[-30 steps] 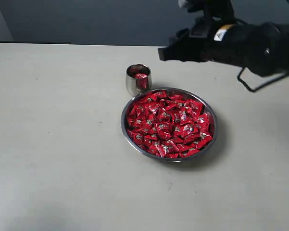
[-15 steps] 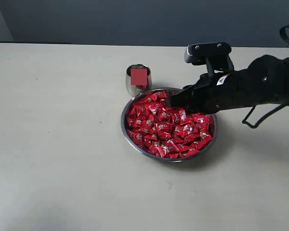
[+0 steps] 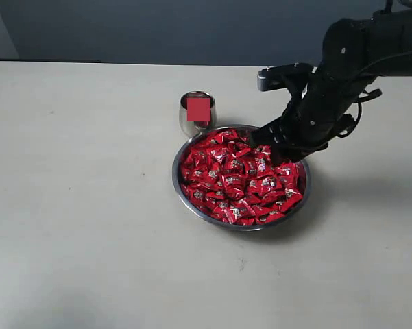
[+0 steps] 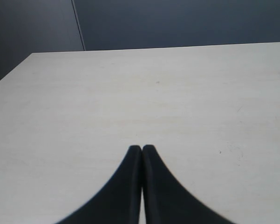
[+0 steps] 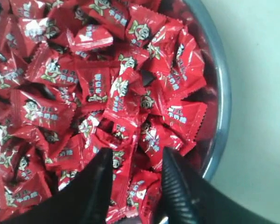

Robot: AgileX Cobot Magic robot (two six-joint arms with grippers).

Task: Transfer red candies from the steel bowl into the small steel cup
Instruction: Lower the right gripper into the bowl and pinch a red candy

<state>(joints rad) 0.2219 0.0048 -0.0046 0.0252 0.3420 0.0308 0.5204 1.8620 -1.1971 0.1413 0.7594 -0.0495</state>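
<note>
Overhead-angled view of a pale counter against a dark wall. A black right arm enters from the upper right corner and bends sharply downward, its wrist angled toward the lower left. The right fingers reach the upper right part of the bowl, their tips at the top layer of candies.

The bowl sits just right of centre, heaped with red candies. The cup stands upright just beside the bowl's upper left rim, with red showing in its mouth.

The right wrist view looks straight down into the bowl. 2 dark ribbed fingers stand apart at the lower edge of the frame, with candies visible in the gap between them. Nothing is clamped. The bowl's rim curves down the right side.

The left wrist view shows only bare counter. The left fingers are pressed together, holding nothing, at lower centre.
</note>
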